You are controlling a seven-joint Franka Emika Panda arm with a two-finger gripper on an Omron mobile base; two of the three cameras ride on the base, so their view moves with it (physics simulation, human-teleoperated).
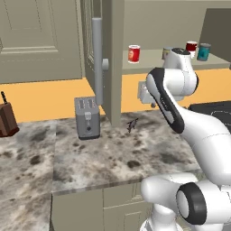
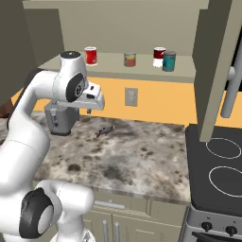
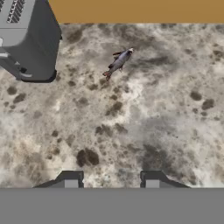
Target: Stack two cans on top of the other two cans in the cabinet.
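Observation:
The cabinet point(image 2: 113, 69) stands open above the counter. On its shelf, from left to right, stand the bright red can point(image 2: 90, 56), the short brown-grey can point(image 2: 130, 59), the dark-red-and-white can point(image 2: 159, 55) and, just in front of it, the teal-blue can point(image 2: 168, 61). From the left base the red can point(image 1: 134, 53) and teal can point(image 1: 204, 52) show, while my arm half hides the brown one. My gripper point(image 3: 111, 180) is open and empty. It hangs below shelf level point(image 2: 94, 105), pointing down at the counter.
A grey toaster point(image 1: 87, 117) and a small fish-shaped object point(image 3: 118, 62) lie on the marble counter point(image 1: 108, 158). The left door with its long bar handle point(image 1: 97, 61) juts out. The right door point(image 2: 212, 71) hangs over a black stove point(image 2: 222, 165). A knife block point(image 1: 6, 118) is far left.

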